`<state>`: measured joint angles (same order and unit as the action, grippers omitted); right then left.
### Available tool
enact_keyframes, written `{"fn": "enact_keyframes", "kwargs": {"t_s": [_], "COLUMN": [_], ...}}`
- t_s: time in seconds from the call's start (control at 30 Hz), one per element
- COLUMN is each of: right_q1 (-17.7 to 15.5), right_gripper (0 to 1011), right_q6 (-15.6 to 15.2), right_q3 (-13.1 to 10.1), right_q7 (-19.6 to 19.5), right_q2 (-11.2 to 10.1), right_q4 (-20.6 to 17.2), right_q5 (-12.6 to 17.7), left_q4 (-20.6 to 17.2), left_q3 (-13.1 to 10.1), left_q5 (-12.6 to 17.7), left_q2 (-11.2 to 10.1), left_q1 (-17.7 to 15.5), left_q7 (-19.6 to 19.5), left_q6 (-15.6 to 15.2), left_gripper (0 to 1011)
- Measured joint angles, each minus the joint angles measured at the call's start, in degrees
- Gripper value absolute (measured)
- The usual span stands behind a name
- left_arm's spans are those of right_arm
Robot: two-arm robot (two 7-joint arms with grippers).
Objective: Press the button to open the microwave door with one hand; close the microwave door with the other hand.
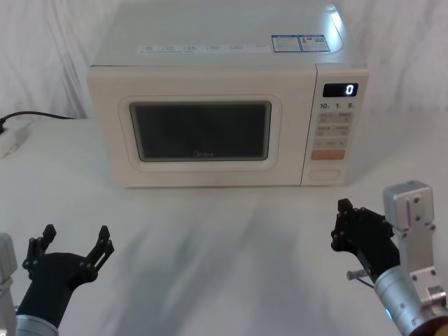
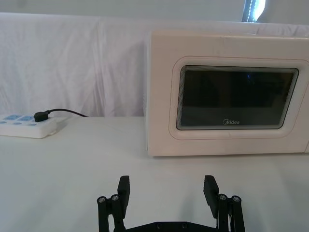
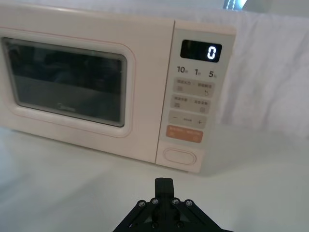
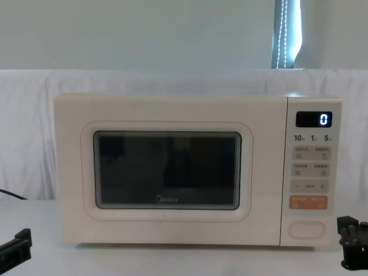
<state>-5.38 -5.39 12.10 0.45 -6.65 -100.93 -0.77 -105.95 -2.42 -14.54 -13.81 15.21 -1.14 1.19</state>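
Note:
The cream microwave stands at the back of the white table with the microwave door flush against its body, dark window facing me. The button is the pill-shaped key at the bottom of the control panel, under the orange key. My right gripper hovers shut in front of and below the button, apart from it. My left gripper is open and holds nothing, low at the near left, well short of the door.
A white power strip with a black plug and cable lies on the table left of the microwave. A white cloth hangs behind. Bare tabletop spans between the grippers and the microwave front.

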Motion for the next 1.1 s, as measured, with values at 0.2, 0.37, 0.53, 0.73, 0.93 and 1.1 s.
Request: {"fn": "enact_keyframes", "kwargs": {"t_s": [0.2, 0.37, 0.53, 0.73, 0.93, 1.1], "right_q1": [2.4, 4.1, 6.1, 8.0, 10.0, 11.6], "right_gripper": [0, 0, 0, 0, 0, 0], "right_q6": [-1.7, -2.5, -3.1, -3.6, -4.0, -4.3], "right_q3": [-0.8, -1.1, -1.4, -1.9, -2.4, -2.8], "right_q7": [0.3, 0.9, 1.4, 1.6, 1.6, 1.7], "right_q2": [1.5, 2.5, 3.6, 4.9, 6.1, 6.8], "right_q4": [2.1, 3.9, 6.2, 8.7, 11.4, 13.5], "right_q5": [-0.8, -1.5, -2.2, -2.9, -3.5, -3.9], "left_q4": [0.0, 0.0, 0.0, 0.0, 0.0, 0.0], "left_q3": [0.0, 0.0, 0.0, 0.0, 0.0, 0.0], "left_q5": [0.0, 0.0, 0.0, 0.0, 0.0, 0.0], "left_q2": [0.0, 0.0, 0.0, 0.0, 0.0, 0.0], "left_q1": [0.0, 0.0, 0.0, 0.0, 0.0, 0.0], "left_q7": [0.0, 0.0, 0.0, 0.0, 0.0, 0.0], "left_q6": [0.0, 0.0, 0.0, 0.0, 0.0, 0.0], "left_gripper": [1001, 1001, 1001, 1001, 1001, 1001]}}
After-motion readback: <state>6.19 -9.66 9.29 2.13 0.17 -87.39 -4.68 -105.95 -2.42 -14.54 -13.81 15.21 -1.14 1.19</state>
